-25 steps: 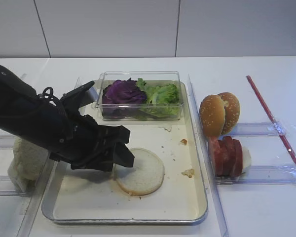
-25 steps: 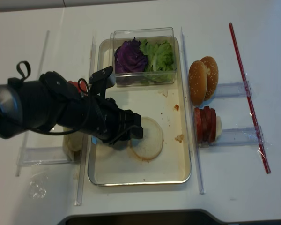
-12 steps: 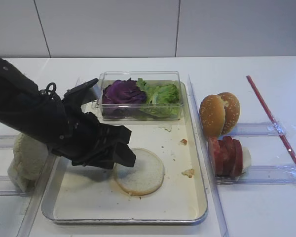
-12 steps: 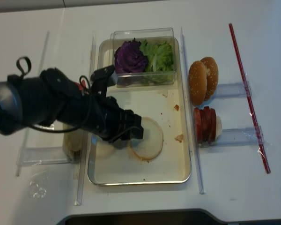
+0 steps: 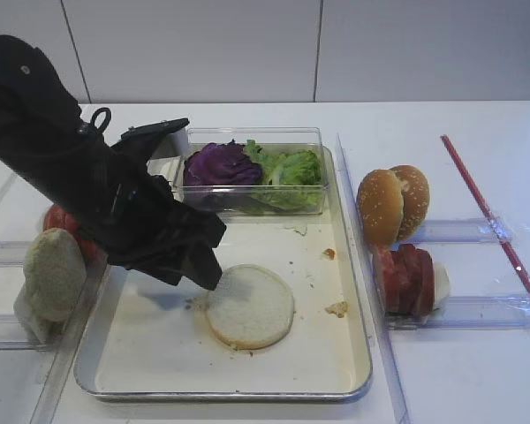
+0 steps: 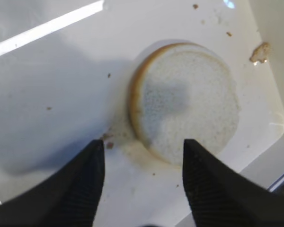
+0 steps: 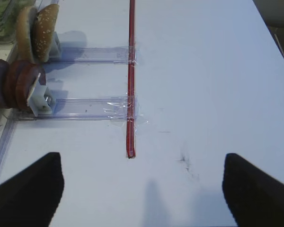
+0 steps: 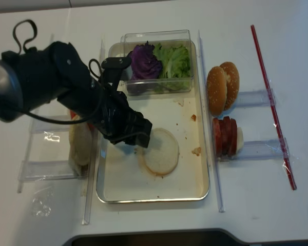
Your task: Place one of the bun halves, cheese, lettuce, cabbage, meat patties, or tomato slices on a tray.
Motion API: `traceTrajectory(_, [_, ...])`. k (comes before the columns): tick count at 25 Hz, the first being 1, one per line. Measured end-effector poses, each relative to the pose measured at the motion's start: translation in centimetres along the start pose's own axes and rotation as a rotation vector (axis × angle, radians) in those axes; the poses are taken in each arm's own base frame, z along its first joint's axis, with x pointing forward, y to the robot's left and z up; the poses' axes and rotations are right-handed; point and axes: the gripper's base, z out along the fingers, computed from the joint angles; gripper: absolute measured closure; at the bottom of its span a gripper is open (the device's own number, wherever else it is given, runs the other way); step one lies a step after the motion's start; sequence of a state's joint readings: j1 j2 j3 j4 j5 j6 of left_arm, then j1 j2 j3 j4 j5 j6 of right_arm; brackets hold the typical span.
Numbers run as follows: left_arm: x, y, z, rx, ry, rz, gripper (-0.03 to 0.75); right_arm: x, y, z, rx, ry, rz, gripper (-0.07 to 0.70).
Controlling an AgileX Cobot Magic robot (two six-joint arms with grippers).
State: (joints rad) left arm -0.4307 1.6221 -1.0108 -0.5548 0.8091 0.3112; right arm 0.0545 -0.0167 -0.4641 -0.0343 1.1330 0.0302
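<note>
A pale bun half (image 5: 250,306) (image 8: 161,151) lies flat, cut face up, on the floor of the metal tray (image 5: 221,393) (image 8: 154,198). My left gripper (image 5: 208,269) (image 8: 139,139) hangs open and empty just above the tray, left of the bun half. In the left wrist view the bun half (image 6: 187,101) lies beyond the spread fingers (image 6: 85,184), untouched by them. Purple cabbage (image 5: 219,163) and green lettuce (image 5: 291,166) fill a clear box at the tray's far end. My right gripper (image 7: 142,158) stands open over bare table.
More pale bun halves (image 5: 53,274) stand in a clear rack left of the tray, something red (image 5: 57,219) behind them. Sesame bun tops (image 5: 393,203) and a row of reddish slices (image 5: 406,278) stand in racks on the right. A red strip (image 7: 130,71) is taped across the table.
My left gripper has risen and drawn back to the left, away from the bun half. The bun half stays flat on the tray.
</note>
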Motion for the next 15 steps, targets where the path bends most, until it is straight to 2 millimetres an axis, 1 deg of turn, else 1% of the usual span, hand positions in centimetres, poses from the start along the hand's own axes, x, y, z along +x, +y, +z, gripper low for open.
traceTrajectory(3, [-0.2, 0.1, -0.5, -0.039, 0.036, 0.013, 0.333, 0.0, 0.0, 0.0, 0.0, 0.0, 0.0, -0.067])
traceTrajectory(6, [-0.5, 0.1, -1.3, -0.08, 0.035, 0.019, 0.334, 0.0, 0.0, 0.0, 0.0, 0.0, 0.0, -0.067])
traceTrajectory(10, [-0.8, 0.0, -3.6, -0.166, -0.013, 0.034, 0.335, 0.0, 0.0, 0.0, 0.0, 0.0, 0.0, -0.067])
traceTrajectory(15, [0.4, 0.5, -7.1, -0.346, -0.033, 0.035, 0.335, 0.0, 0.0, 0.0, 0.0, 0.0, 0.0, -0.067])
